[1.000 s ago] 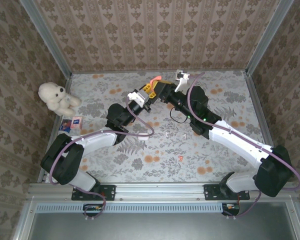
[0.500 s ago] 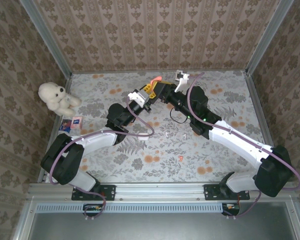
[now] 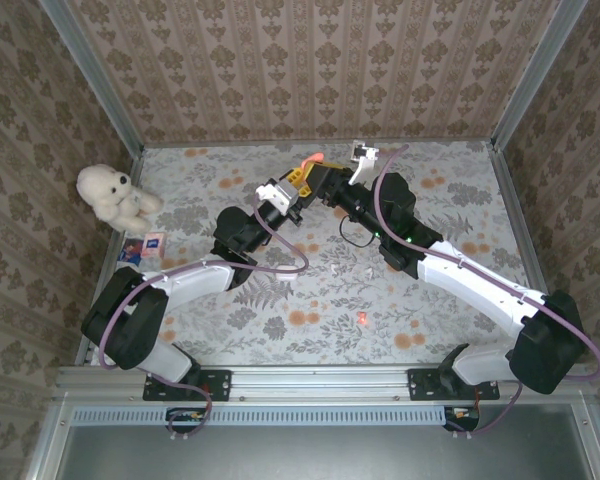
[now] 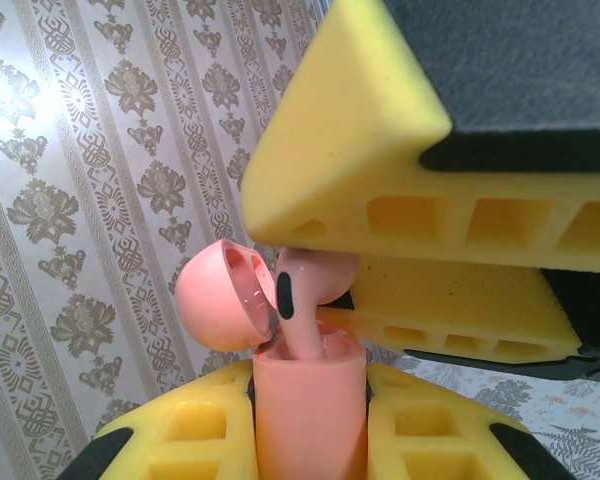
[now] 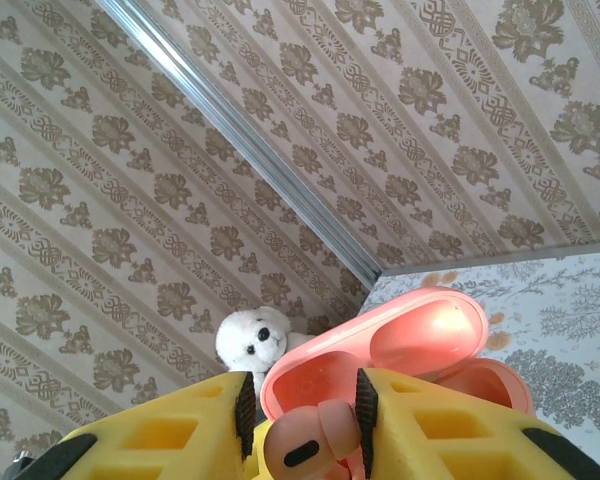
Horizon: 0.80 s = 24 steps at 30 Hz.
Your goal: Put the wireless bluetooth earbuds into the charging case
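**Bud in the mouth of the case, high over the far end**

Both pincers are together above the far end of the table point(image 3: 230, 330). The left pincer point(image 3: 298, 180) is clamped tight on the orange-pink charging case point(image 4: 308, 385) and holds it upright between its yellow pads. The lid point(image 4: 220, 298) is flipped open, leaning off to the left in the left wrist view. Right above that grip, an orange-red earbud point(image 4: 298, 298) stands stem-down in the case's open mouth, with its rounded head poking out on top.

The right pincer point(image 5: 305, 410) faces the left one across the case. One yellow finger point(image 4: 360, 150) is over the bud's head and the other is beneath it. From the right wrist, the bud sits between the two dark pads, and the jaws stand on either side of it. Whether they are actually pressing on it, I can't tell from here.

Down on the table, well back from both pincers toward the arm bases, a second orange-red earbud point(image 3: 362, 318) lies alone. Between it and the right pincer are the white earbuds point(image 3: 337, 268), I think: two pale specks too small to be sure of. Far out to the left pincer's side, a white plush bear point(image 3: 110, 195) sits by the wall.
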Tool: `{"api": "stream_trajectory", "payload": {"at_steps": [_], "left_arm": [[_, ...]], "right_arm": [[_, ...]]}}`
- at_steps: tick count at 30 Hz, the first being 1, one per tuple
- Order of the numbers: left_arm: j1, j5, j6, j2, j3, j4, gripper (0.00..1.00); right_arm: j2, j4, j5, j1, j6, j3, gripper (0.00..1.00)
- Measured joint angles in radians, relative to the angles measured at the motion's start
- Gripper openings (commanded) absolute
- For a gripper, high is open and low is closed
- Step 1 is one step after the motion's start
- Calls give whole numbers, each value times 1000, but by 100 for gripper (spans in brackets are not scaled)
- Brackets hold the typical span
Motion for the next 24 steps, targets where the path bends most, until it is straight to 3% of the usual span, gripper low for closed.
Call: {"api": "stream_trajectory", "payload": {"at_steps": [24], "left_arm": [[0, -2, -33, 0, -10, -41, 0]], "right_arm": [[14, -93, 46, 3, 41, 27, 38]]}}
